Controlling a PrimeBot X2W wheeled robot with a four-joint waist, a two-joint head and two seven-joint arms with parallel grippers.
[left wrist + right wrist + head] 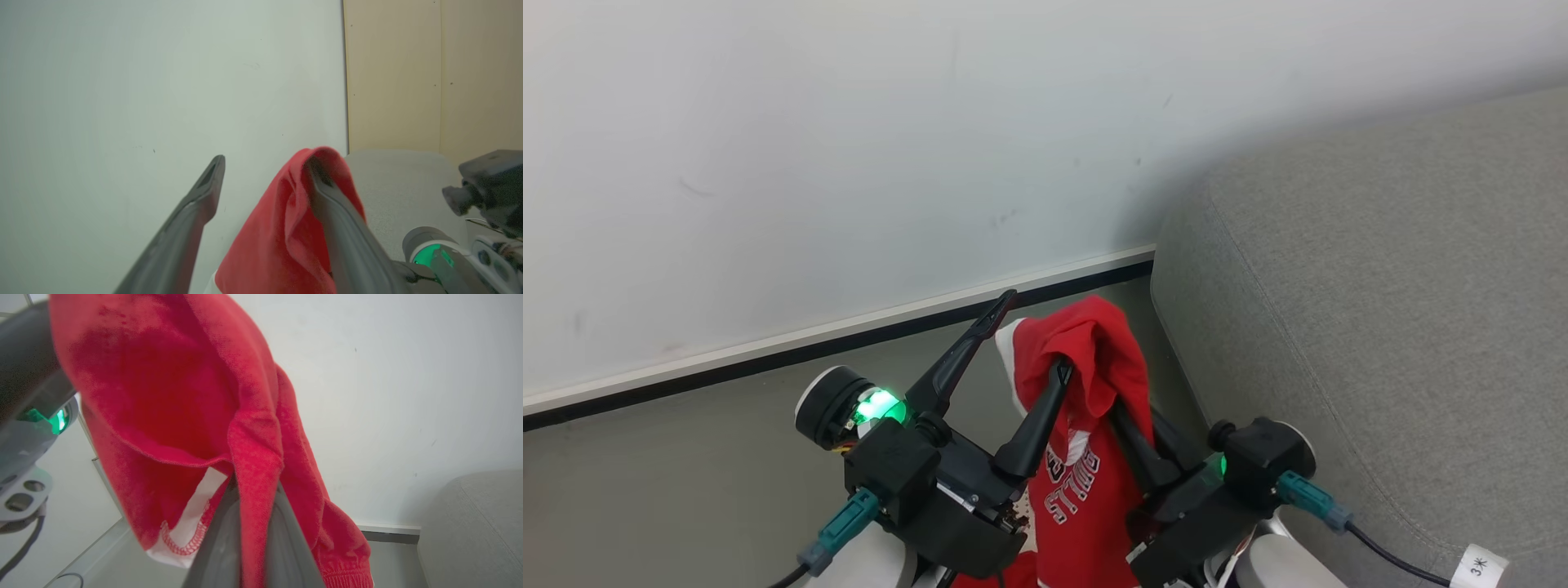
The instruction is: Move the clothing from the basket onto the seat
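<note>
Now, the right claw [1119, 412] is pinched tight on the red sweatshirt [1086, 482], fabric bunched over its tips and running down between them. The left claw [1033, 339] stands wide apart. The cloth's top fold drapes over its inner finger [335, 212], and the outer finger [196, 204] is bare. The sweatshirt hangs in the air, white lettering showing, over the grey floor [686, 457], just off the left edge of the seat [1380, 286]. The white wall [849, 163] is behind.
</note>
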